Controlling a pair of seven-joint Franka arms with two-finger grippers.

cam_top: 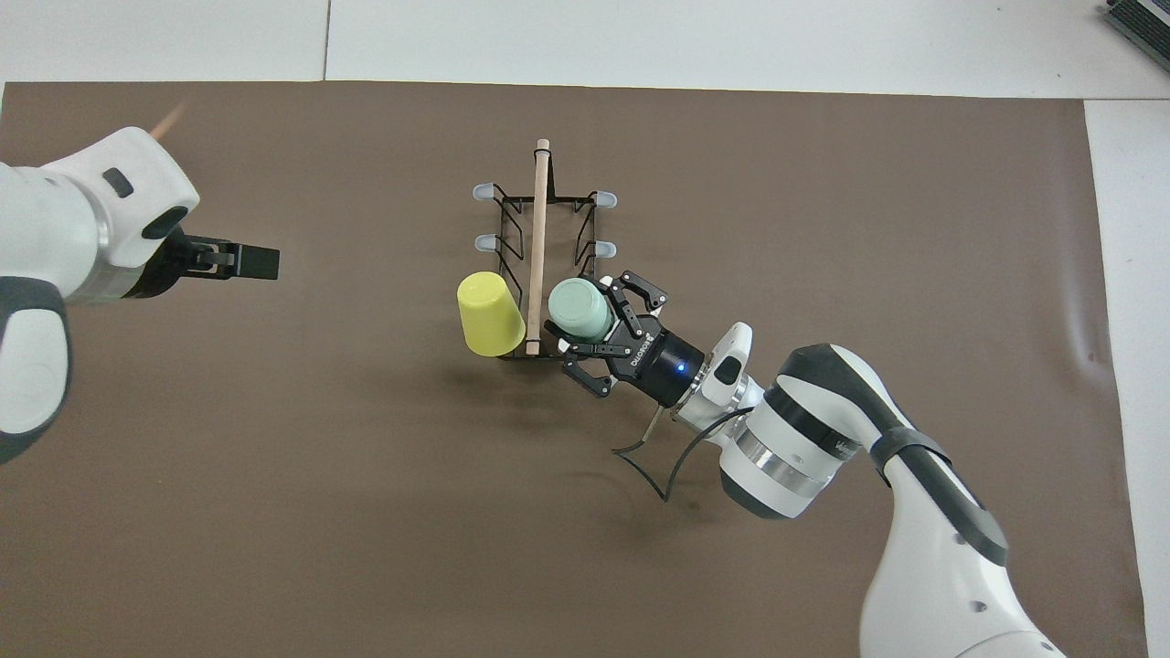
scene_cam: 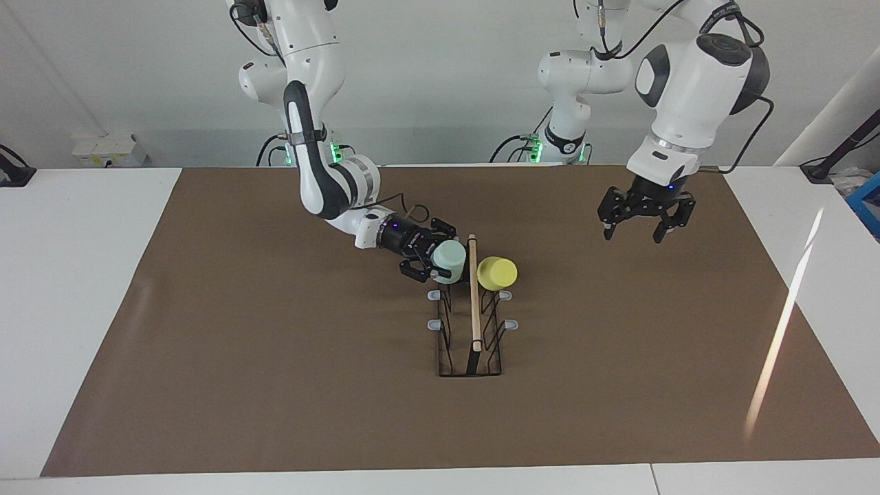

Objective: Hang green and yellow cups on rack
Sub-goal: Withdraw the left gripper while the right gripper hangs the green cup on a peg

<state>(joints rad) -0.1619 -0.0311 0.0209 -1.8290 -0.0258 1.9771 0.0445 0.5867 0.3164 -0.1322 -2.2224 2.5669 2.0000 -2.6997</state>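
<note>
- Holding the green cup (scene_cam: 449,261) tilted against the rack (scene_cam: 470,323), the right gripper (scene_cam: 432,259) has its claw closed on the cup, at the rack's end toward the robots' edge of the table.
- The yellow cup (scene_cam: 496,273) already hangs on a prong on the rack's side toward the left arm's end.
- The left gripper (scene_cam: 643,221) moves away from the rack, wide and empty, above the brown mat (scene_cam: 240,344).
- Risk: if the green cup misses its prong, release lets it fall; pushing may also shift the light rack.
</note>
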